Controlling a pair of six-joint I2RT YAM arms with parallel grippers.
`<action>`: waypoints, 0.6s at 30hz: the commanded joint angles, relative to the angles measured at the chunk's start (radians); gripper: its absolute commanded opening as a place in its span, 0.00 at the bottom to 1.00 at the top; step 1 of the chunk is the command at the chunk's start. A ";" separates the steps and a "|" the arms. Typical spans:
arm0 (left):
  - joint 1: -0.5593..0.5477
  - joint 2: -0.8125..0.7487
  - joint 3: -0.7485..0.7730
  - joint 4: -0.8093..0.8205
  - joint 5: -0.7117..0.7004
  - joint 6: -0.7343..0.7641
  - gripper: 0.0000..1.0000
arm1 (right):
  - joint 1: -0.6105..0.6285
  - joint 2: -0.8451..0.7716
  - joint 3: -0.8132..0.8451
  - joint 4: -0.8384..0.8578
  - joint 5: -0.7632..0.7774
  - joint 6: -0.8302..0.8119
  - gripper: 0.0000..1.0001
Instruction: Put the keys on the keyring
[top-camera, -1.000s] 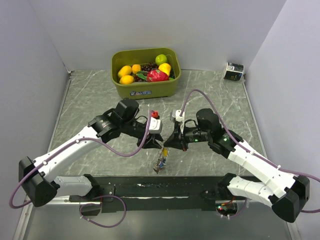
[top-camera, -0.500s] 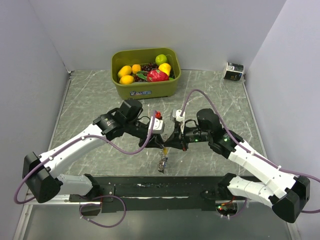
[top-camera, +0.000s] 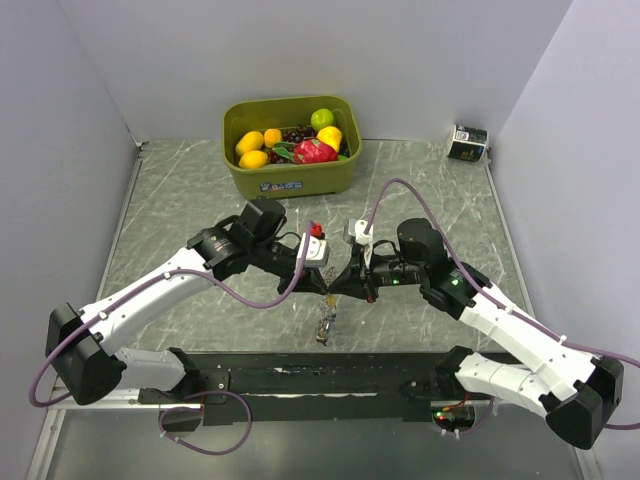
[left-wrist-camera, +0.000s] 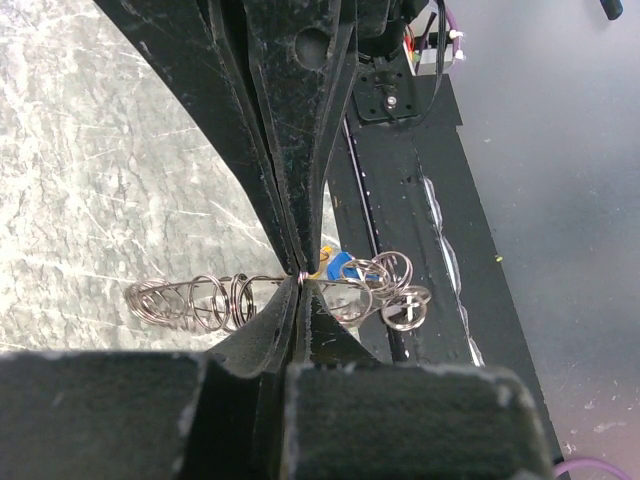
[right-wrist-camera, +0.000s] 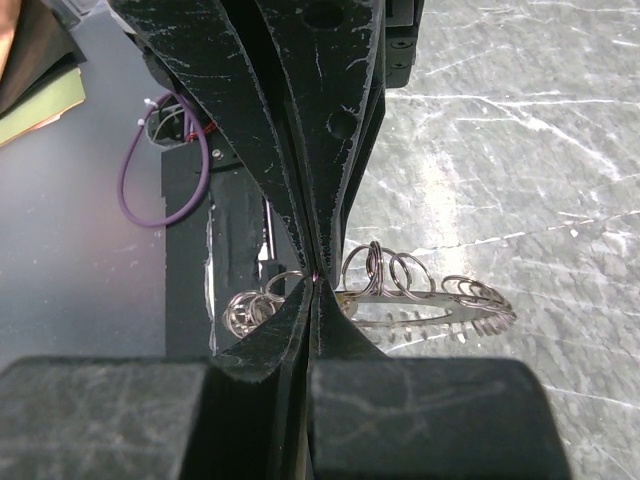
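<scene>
Keys (top-camera: 325, 322) bunched low, well clear of the bench (top-camera: 200, 200): light, loose, prone to swing. Above, hung from thin springy keyring (left-wrist-camera: 265, 279), slippery wire. Clamped shut on it from both sides, left gripper (left-wrist-camera: 300, 278) and right gripper (right-wrist-camera: 314, 278); best pinched near the split.

Quick rundown from the top view: the bin (top-camera: 290, 182) sits at the back of the table (top-camera: 170, 210), a bit left of centre, with fruit (top-camera: 315, 150) piled in it; a small box (top-camera: 467, 142) is way off in the back right corner; the base plate (top-camera: 320, 378) runs along the near edge; the left gripper (top-camera: 325, 289) and right gripper (top-camera: 334, 288) come in from either side and meet tip to tip mid-table, in front of the bin; the keyring (left-wrist-camera: 215, 300) is pinched right where they touch; the keys (top-camera: 323, 326) dangle just below, between the tips and the base plate.
</scene>
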 joint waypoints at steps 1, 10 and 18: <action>-0.004 -0.019 0.009 0.067 0.040 -0.001 0.01 | 0.006 -0.009 0.015 0.091 -0.003 0.005 0.00; -0.004 -0.149 -0.183 0.480 -0.044 -0.214 0.01 | 0.003 -0.078 -0.025 0.184 0.051 0.076 0.35; -0.004 -0.217 -0.359 0.861 -0.090 -0.410 0.01 | -0.017 -0.149 -0.063 0.242 0.104 0.097 0.63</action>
